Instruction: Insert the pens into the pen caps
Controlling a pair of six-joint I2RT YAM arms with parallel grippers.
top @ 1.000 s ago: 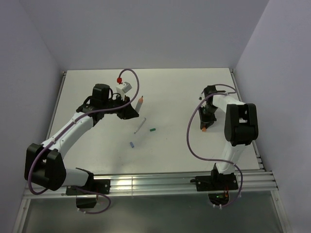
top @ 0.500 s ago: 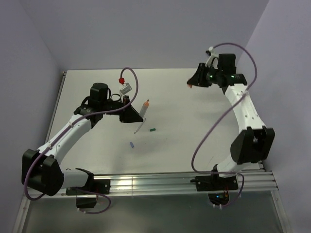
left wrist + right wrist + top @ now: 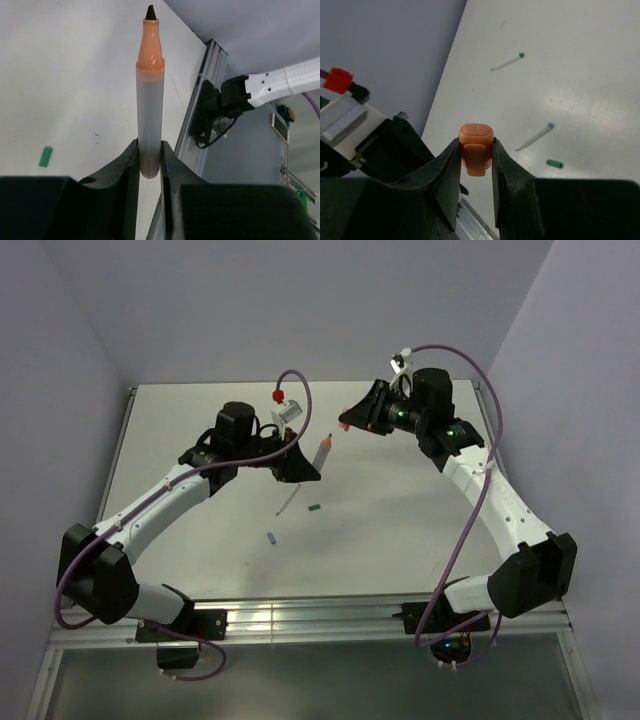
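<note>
My left gripper (image 3: 314, 468) (image 3: 149, 155) is shut on the butt of a thick translucent grey pen (image 3: 322, 452) (image 3: 150, 100). The pen's orange tip points up and to the right, above the table. Just right of that tip is my right gripper (image 3: 348, 422) (image 3: 476, 150), shut on an orange pen cap (image 3: 343, 424) (image 3: 476, 145) with a clip. The tip and the cap stand a little apart. A thin whitish pen (image 3: 288, 502) (image 3: 535, 136), a green cap (image 3: 313, 508) (image 3: 45, 156) (image 3: 554, 163) and a blue cap (image 3: 271, 537) lie on the table. A second thin pen (image 3: 507, 62) has a green end.
The white table (image 3: 400, 530) is bounded by purple-grey walls and a metal rail (image 3: 330, 615) at the near edge. Purple cables loop from both arms. In the right wrist view, the left arm's wrist (image 3: 370, 145) fills the lower left.
The right arm has swung up from the right side of the table to the centre with the orange cap. The left arm has moved right with the pen, closing the gap.
</note>
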